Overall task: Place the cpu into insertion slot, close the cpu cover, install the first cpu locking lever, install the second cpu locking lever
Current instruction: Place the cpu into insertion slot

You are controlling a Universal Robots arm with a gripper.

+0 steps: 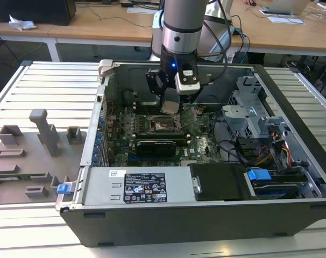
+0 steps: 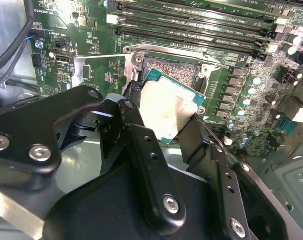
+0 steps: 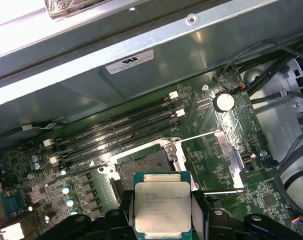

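The pincer (image 2: pixel 164 112) pinches the cpu (image 3: pixel 162 210) by two opposite edges, one black finger (image 2: pixel 141 145) on each side, with the pale metal top turned up toward the wrist. In the exterior view the chip hangs tilted in that grip, clear of the board. The slot (image 3: pixel 144 164) lies open and bare, below the pincer and just past its fingertips. The cover (image 3: pixel 232 157) is swung back off the slot and lies to one side of the pincer. All of this sits on a green motherboard (image 1: pixel 200 145) inside an open computer case (image 1: pixel 152 215), which rests on a slatted metal desk (image 1: pixel 50 86). Grey fixture blocks (image 1: pixel 44 134) stand on that desk, well apart from the pincer. Behind it are wooden desks (image 1: pixel 98 27). There is one cpu, one slot, one cover and two fingers. Four long black memory slots (image 3: pixel 116 125) and one round battery (image 3: pixel 223 101) lie beyond the slot.
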